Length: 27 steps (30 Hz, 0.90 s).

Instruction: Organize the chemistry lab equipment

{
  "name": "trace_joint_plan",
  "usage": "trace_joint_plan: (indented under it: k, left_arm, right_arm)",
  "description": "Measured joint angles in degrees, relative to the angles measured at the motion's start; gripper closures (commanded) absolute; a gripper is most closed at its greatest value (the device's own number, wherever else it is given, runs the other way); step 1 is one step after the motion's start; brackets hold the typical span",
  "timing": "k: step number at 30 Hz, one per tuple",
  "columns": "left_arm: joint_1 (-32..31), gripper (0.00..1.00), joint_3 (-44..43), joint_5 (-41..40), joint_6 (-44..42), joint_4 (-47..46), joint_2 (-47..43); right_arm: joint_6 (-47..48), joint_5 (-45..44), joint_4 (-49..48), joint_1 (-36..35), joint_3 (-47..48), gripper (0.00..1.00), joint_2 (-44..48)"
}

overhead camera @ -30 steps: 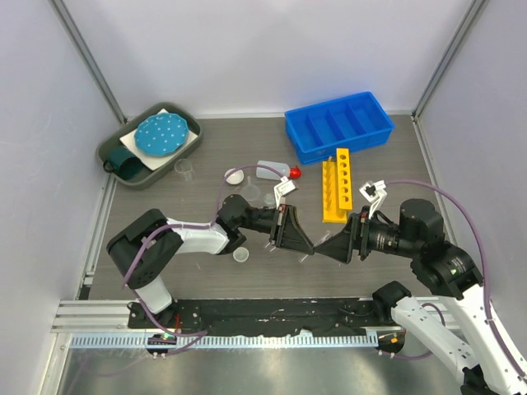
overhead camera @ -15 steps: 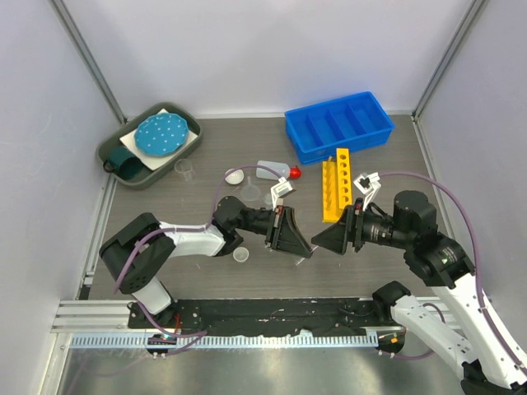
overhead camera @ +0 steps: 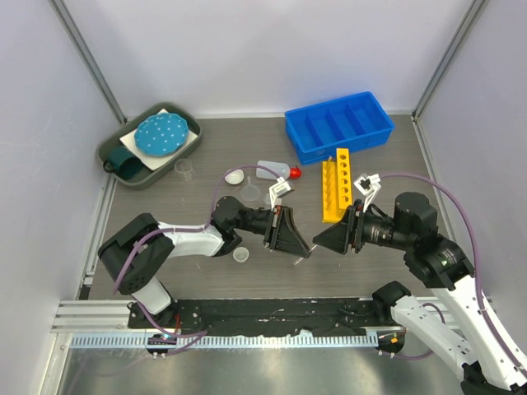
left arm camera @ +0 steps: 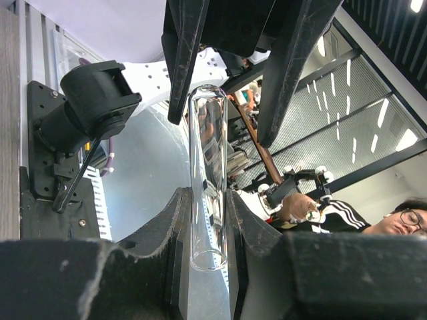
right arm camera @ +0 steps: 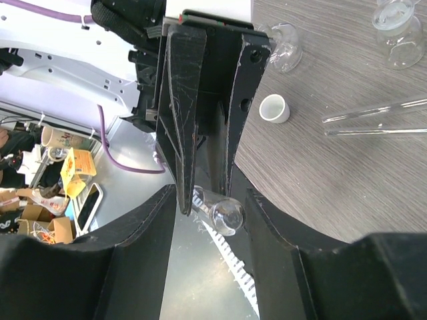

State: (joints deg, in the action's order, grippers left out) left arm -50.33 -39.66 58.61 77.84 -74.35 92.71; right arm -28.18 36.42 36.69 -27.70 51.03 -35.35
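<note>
My left gripper is shut on a clear glass tube and holds it out above the table, pointing right. My right gripper faces it with its jaws open on either side of the tube's rounded end, not touching it. In the left wrist view the right gripper's fingers straddle the tube's far end. The yellow holed rack lies behind the grippers and the blue divided bin stands at the back right.
Two more glass tubes lie on the table, with a small white dish and a flask. A red-capped bottle, a white dish and a beaker sit mid-table. A dark green tray is back left.
My right gripper has moved left and a little away from me, closing in around the end of the tube that my left gripper holds. The left gripper has barely shifted.
</note>
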Motion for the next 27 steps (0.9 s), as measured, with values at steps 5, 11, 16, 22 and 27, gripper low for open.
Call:
trace_joint_plan:
  k: [5,11,16,22,27]
  left_arm:
    - [0.2,1.0,0.0,0.0,0.1,0.0,0.0]
    - [0.3,1.0,-0.1,0.2,0.2,0.0,0.0]
    - [0.4,1.0,-0.1,0.9,-0.1,-0.5,0.0]
    - [0.5,0.51,-0.1,1.0,0.0,-0.8,0.0]
    - [1.0,0.41,-1.0,1.5,1.3,-0.7,0.0]
  right_arm:
    - [0.0,0.4,0.1,0.0,-1.4,0.5,1.0]
    - [-0.4,1.2,-0.1,0.0,-2.5,0.64,1.0]
    - [-1.3,1.8,-0.4,0.0,-2.7,0.82,1.0]
    - [-1.5,2.1,-0.7,0.0,-2.7,0.98,0.8]
    - [-0.8,1.6,-0.4,0.0,-2.0,0.99,0.0]
